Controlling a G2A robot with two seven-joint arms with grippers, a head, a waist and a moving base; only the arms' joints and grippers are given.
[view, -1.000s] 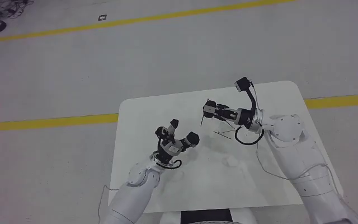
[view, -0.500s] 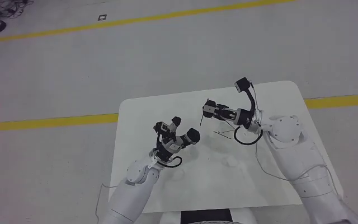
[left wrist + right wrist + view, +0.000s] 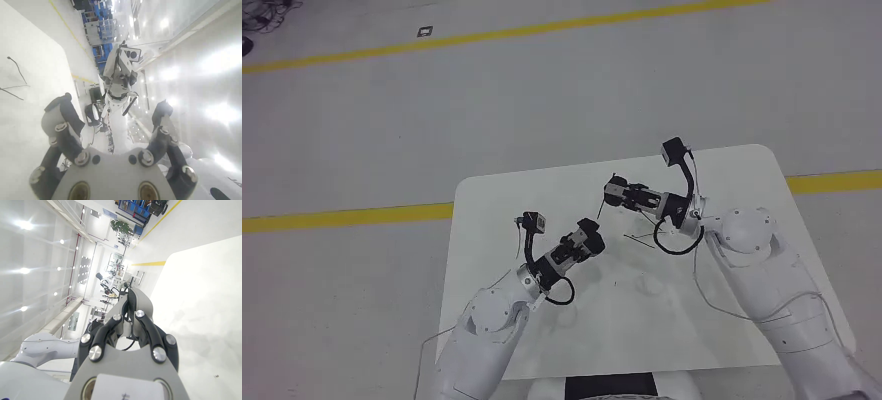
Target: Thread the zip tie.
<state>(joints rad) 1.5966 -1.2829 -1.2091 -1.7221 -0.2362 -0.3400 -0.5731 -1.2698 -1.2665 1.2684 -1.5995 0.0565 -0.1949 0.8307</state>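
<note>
My right gripper (image 3: pixel 612 192) hovers over the back middle of the white table (image 3: pixel 502 200), shut on a thin black zip tie (image 3: pixel 131 300). In the left wrist view that zip tie (image 3: pixel 116 60) runs as a long dark strand across the right gripper (image 3: pixel 117 81), which faces this camera. My left gripper (image 3: pixel 589 232) is held a short way in front of it, near the table's middle. It is open (image 3: pixel 115 100), its two dark fingers (image 3: pixel 64 113) spread wide with nothing between them, pointing at the right gripper.
A few loose black zip ties (image 3: pixel 644 237) lie on the table under the right forearm, and the same loose zip ties (image 3: pixel 18 72) appear beside the left gripper. A yellow floor line (image 3: pixel 342 217) passes behind the table.
The left wrist has rolled and its gripper has swung toward the right gripper, closing the gap. The right arm has hardly moved and still holds the zip tie.
</note>
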